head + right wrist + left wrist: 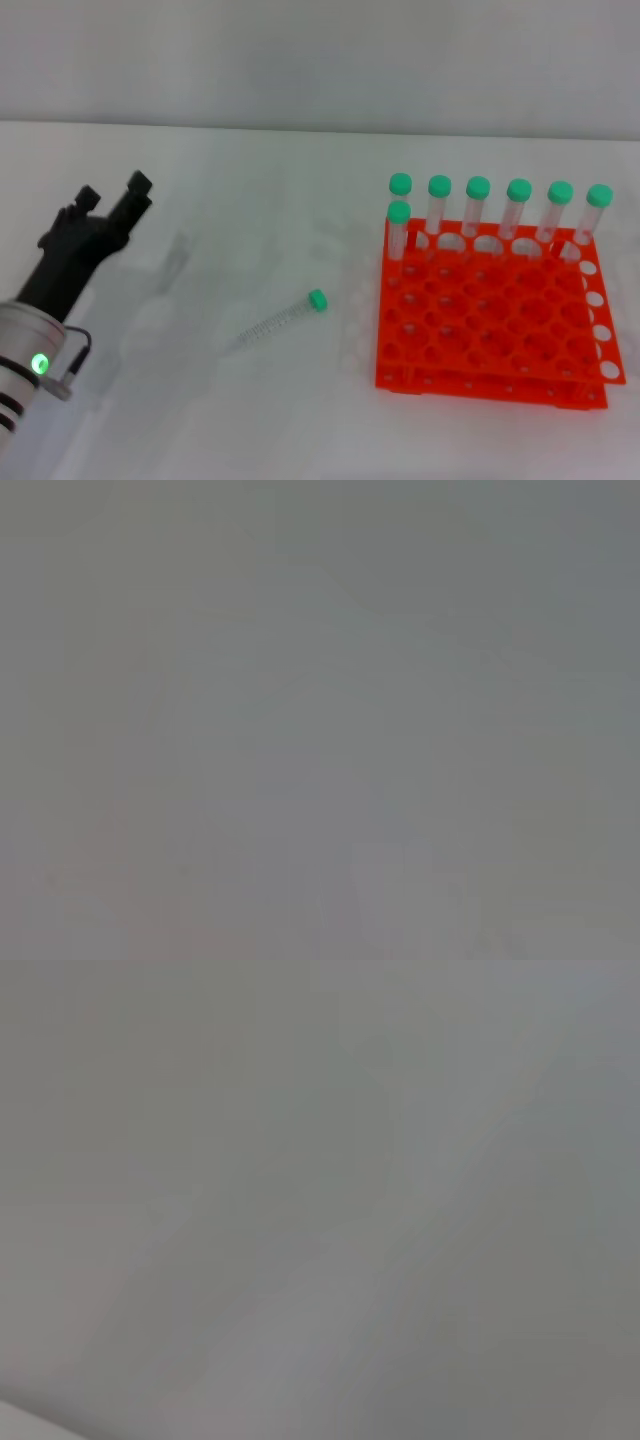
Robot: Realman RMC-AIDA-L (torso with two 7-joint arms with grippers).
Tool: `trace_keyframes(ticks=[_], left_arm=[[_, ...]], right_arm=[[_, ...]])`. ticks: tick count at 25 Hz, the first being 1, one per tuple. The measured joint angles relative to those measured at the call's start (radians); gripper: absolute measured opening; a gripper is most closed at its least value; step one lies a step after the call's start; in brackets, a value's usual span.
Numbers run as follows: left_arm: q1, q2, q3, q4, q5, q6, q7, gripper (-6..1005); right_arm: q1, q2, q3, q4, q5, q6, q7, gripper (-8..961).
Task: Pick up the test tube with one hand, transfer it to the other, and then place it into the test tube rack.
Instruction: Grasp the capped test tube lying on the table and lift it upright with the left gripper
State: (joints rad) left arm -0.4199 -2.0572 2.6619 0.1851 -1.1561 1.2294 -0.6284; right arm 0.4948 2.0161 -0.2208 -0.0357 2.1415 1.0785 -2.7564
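Left gripper (118,203), fingers fully open, empty near worktop (200,420) left edge, short of test tube (283,320) lying mid-worktop beside test tube rack (495,320): pickup pending, calling for reach and descent.

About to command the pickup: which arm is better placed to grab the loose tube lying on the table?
Left. The left gripper is over the table, left of the lying test tube, empty. The right arm is not in view. The test tube rack stands farther right.
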Motion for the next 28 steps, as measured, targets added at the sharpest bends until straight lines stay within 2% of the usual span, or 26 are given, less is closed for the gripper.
trace_keyframes(ticks=[7,10,13,18,21,28], left_arm=[[-0.168,0.062,0.015,-0.354,0.338,0.046,-0.628,892],[-0.235,0.086,0.094,-0.477,0.432,0.092,-0.817,892],[-0.306,0.100,0.178,-0.588,0.519,0.140,-0.970,891],[-0.422,0.118,0.183,-0.719,0.735,0.247,-1.090,891],[-0.480,0.120,0.183,-0.764,0.828,0.294,-1.105,891],[-0.611,0.121,0.183,-0.789,1.074,0.321,-1.135,890]], right_arm=[[0.004,-0.001,0.000,-0.002,0.000,0.000,0.000,870],[0.007,-0.001,0.000,-0.002,0.000,-0.001,0.000,869],[0.008,-0.001,0.000,-0.003,0.000,-0.001,0.000,869],[0.008,-0.002,0.000,-0.003,0.000,0.000,0.000,869],[0.008,-0.002,0.000,-0.003,0.000,0.000,0.000,869],[0.008,-0.002,0.000,-0.004,0.000,0.000,0.000,870]])
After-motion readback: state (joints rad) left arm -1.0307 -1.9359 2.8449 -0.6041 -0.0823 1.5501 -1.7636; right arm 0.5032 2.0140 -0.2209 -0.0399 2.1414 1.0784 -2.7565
